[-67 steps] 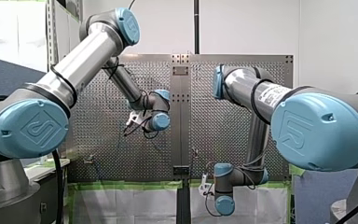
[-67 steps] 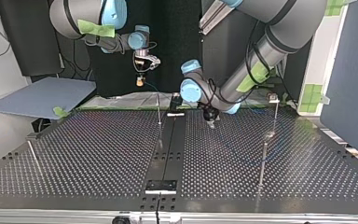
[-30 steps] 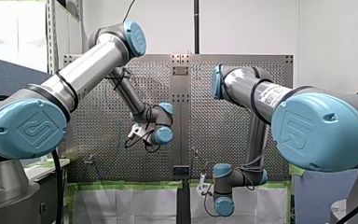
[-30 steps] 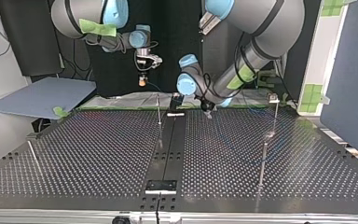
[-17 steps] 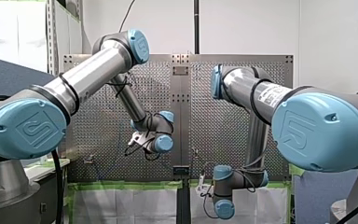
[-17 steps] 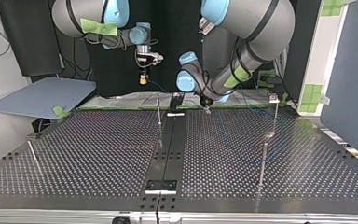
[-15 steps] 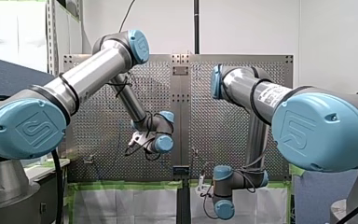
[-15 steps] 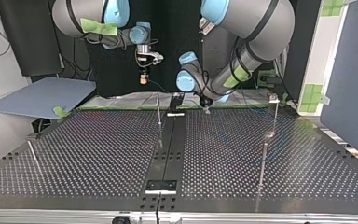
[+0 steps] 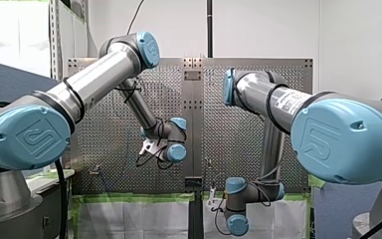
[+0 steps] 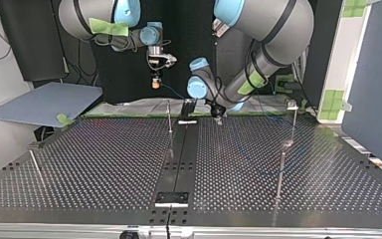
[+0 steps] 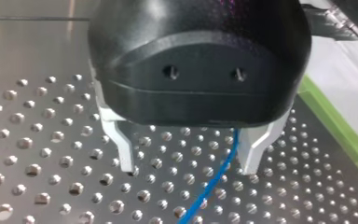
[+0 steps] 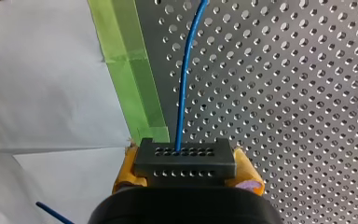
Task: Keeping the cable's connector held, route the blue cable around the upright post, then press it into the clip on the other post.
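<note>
In the right wrist view my right gripper [image 12: 185,171] is shut on a black connector [image 12: 185,156], gripped between yellow pads [image 12: 124,169]. The blue cable [image 12: 182,93] runs from the connector straight ahead over the perforated table. In the top view that gripper [image 10: 155,82] hangs above the table's far edge. My left gripper [image 11: 188,169] stands open just above the table, and the cable [image 11: 213,179] passes between its pale fingers [image 11: 125,148], close to one of them. In the top view it [image 10: 218,118] is low, near the far edge, beside a thin upright post [image 10: 169,117]. A taller post [image 10: 293,124] carries a clip [image 10: 292,104].
Green tape [image 12: 130,70] and a white sheet [image 12: 37,93] border the table's edge under my right gripper. Another post [image 10: 280,174] stands nearer the top view's camera, and a leaning rod [image 10: 36,167] at its left. A dark centre strip [image 10: 179,159] runs across the table.
In the top view my left gripper has slid left and toward the far edge, staying open. My right gripper has drifted slightly right, the connector still gripped.
</note>
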Controlling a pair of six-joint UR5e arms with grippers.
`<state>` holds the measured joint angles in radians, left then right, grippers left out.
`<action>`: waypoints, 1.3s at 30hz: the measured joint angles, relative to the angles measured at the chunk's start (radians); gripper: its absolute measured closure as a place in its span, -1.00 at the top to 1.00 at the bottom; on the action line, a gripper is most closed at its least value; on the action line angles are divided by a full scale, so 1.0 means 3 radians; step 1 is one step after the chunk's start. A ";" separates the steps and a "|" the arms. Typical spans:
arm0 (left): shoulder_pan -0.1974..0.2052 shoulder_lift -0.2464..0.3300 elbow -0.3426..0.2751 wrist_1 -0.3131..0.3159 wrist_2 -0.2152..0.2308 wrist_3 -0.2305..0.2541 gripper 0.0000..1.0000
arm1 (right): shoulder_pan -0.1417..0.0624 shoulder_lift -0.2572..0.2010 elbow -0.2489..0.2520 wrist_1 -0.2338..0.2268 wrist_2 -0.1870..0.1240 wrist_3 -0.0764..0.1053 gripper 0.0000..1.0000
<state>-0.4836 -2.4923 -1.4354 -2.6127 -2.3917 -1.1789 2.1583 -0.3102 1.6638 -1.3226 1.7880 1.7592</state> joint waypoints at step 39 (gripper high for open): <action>-0.0010 -0.0550 0.0336 -0.0220 0.0146 -0.0313 1.00 | -0.0011 -0.0002 -0.0005 0.0016 0.0002 0.0002 -1.00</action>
<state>-0.4865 -2.6574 -1.3347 -2.6787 -2.3479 -1.2729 2.1550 -0.3107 1.6623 -1.3179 1.7887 1.7598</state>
